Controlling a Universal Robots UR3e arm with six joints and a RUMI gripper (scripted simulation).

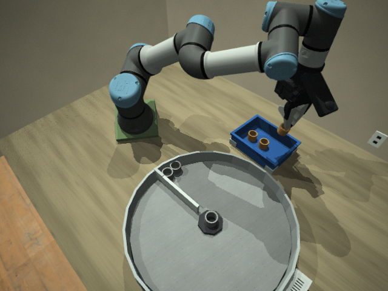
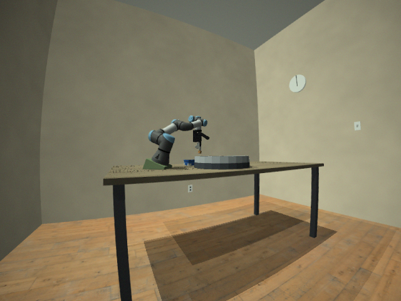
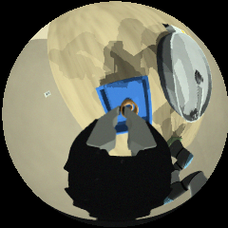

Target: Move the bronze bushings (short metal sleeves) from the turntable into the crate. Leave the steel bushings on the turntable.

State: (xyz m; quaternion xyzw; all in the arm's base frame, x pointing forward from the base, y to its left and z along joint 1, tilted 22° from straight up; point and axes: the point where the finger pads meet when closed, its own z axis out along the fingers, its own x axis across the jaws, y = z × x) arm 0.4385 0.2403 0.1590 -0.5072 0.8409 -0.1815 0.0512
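Arm (image 1: 228, 59) stretched toward upper right, gripper (image 1: 287, 123) pointing down, jaws clamped on bronze bushing (image 1: 283, 129) above blue crate (image 1: 287, 151) at right of centre.

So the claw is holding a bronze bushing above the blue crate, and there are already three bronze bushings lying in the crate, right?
Not quite: the blue crate holds two bronze bushings, not three, as the top view shows. The claw does hold a third bronze bushing above the crate.
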